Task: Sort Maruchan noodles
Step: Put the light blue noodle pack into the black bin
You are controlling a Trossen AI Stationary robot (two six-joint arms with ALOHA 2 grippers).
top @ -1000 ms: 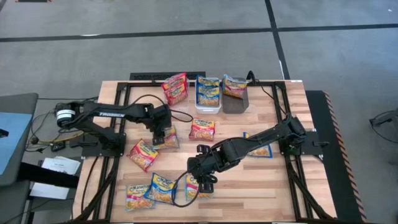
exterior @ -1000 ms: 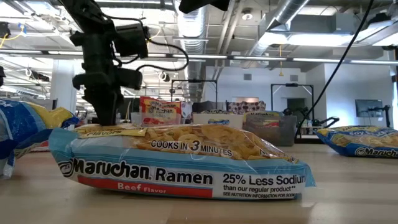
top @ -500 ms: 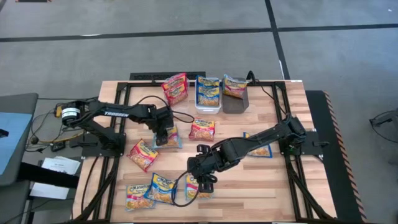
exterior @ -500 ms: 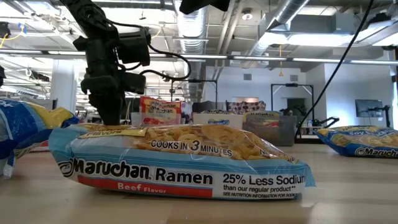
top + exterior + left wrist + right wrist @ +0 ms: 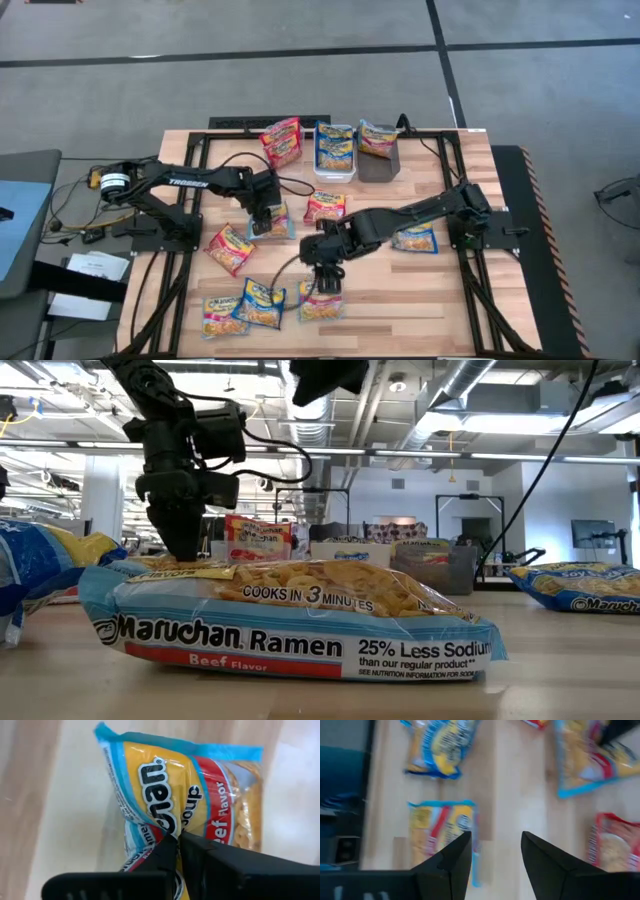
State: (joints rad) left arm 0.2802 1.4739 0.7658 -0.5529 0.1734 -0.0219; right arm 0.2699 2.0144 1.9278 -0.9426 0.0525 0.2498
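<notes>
Left arm pinches a ramen packet for sorting

The blue-edged, crinkly plastic beef ramen packet (image 5: 200, 795) lies mid-desk, left gripper (image 5: 177, 840) jaws closed on its wrapper, likely for lifting binward; right gripper (image 5: 495, 850) hovers nearby, jaws apart, empty.

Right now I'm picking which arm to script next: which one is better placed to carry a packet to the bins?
Left. Its end effector is shut on a beef packet mid-table. The right end effector hangs open above the table, holding nothing.
</notes>
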